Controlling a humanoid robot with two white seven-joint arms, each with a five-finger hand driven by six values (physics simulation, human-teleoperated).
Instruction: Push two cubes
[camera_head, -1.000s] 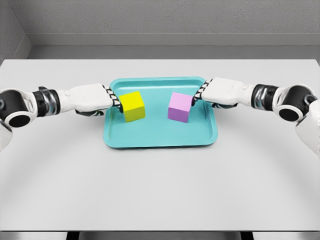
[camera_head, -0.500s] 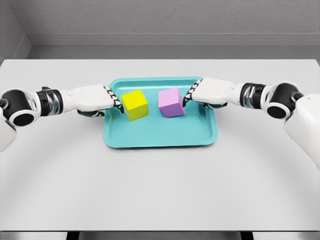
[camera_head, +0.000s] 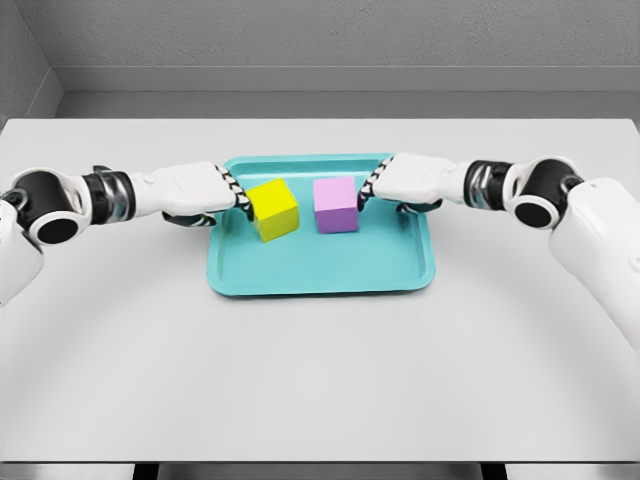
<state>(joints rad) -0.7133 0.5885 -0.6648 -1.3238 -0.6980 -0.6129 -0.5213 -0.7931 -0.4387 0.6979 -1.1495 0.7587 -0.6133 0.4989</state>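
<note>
1. Left hand lies flat and low over the left rim of the teal tray, fingers straight and pressed together, gripping nothing; its fingertips touch the outer face of the yellow cube.
2. Opposite it, the right hand mirrors this pose from the tray's right side, fingers also straight and together, tips against the outer face of the purple cube.
3. Both cubes sit inside the tray toward its back half, on the grey counter. They are near one another but apart, with a narrow strip of tray floor between them.
4. The step in hand looks like closing that gap. It would go best with each hand pressing at mid-height on its cube's face, so the cube slides rather than tips.
5. The yellow cube sits turned a little relative to the tray; an off-centre push would likely spin it further, so contact near the middle of the face seems wiser.
6. Slow, even pressure from both sides should keep the tray itself from skating across the counter.
</note>
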